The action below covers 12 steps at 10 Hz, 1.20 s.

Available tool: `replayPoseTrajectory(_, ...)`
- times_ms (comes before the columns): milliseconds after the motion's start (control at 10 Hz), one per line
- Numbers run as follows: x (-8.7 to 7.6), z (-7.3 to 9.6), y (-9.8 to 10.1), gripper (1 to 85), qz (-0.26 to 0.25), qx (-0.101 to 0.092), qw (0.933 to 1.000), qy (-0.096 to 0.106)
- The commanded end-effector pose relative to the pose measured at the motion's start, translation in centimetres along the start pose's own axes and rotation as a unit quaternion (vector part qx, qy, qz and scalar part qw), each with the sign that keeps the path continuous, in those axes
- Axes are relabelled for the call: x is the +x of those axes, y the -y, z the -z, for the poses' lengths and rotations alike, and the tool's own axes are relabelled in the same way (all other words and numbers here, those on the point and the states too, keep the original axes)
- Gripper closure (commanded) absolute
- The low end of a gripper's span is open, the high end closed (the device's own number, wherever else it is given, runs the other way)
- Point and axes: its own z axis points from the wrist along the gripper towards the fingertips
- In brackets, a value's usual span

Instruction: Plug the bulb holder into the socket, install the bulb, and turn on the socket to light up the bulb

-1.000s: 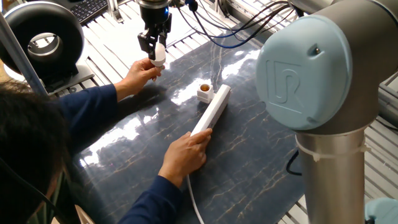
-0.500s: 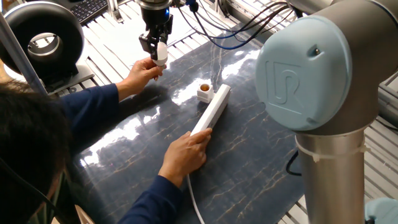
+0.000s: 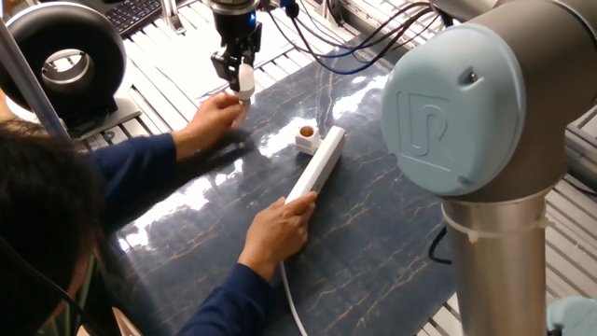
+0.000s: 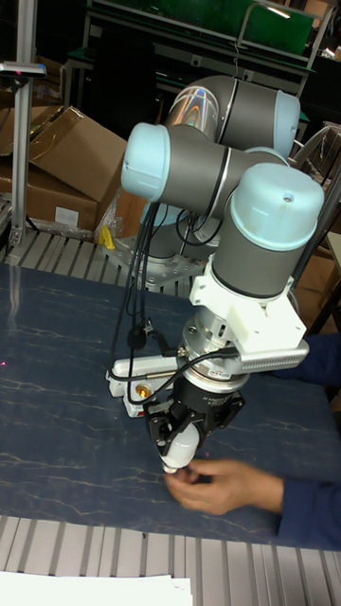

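Observation:
My gripper (image 3: 240,71) (image 4: 183,437) hangs above the far left of the dark mat, shut on the bulb (image 3: 245,84) (image 4: 180,449), whose white body points down between the fingers. A person's hand (image 3: 215,116) (image 4: 224,485) is just below the bulb. The socket (image 3: 318,164) (image 4: 133,368), a long white strip, lies at the middle of the mat. The bulb holder (image 3: 306,136) (image 4: 139,391), small and white with an orange opening, sits against the socket's far end. I cannot tell whether it is plugged in.
The person's other hand (image 3: 278,231) rests on the near end of the socket, and the white cord (image 3: 291,303) runs off the mat's front. A black ring light (image 3: 65,56) stands at the back left. The robot's large joint (image 3: 485,103) fills the right of the fixed view.
The gripper has closed on the bulb and moved slightly down and to the right. The person's hand, which held the bulb's lower end, has dropped a little below it.

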Motion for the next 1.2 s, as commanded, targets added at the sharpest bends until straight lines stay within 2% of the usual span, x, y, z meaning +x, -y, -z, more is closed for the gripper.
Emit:
replayPoseTrajectory(0, 0.6, 0.8, -0.1, 84.3, 0.048, 0.003, 0.9989, -0.002)
replayPoseTrajectory(100, 0.7, 0.9, 0.3, 84.3, 0.071, 0.018, 0.9973, -0.002)
replayPoseTrajectory(300, 1.0, 1.0, -0.4, 84.3, 0.082, 0.021, 0.9964, -0.003)
replayPoseTrajectory(500, 2.6, 1.0, -1.2, 84.3, 0.127, 0.012, 0.9917, -0.012)
replayPoseTrajectory(600, 3.2, 0.7, -1.8, 84.3, 0.147, 0.005, 0.9891, -0.010)
replayPoseTrajectory(800, 5.2, 0.2, -2.4, 84.3, 0.176, 0.005, 0.9841, -0.021)
replayPoseTrajectory(900, 6.3, 0.1, -2.1, 84.3, 0.190, 0.012, 0.9813, -0.028)
replayPoseTrajectory(1000, 6.8, -0.1, -2.7, 84.3, 0.192, 0.008, 0.9811, -0.024)
replayPoseTrajectory(1100, 7.4, -0.2, -2.9, 84.3, 0.195, 0.013, 0.9802, -0.029)
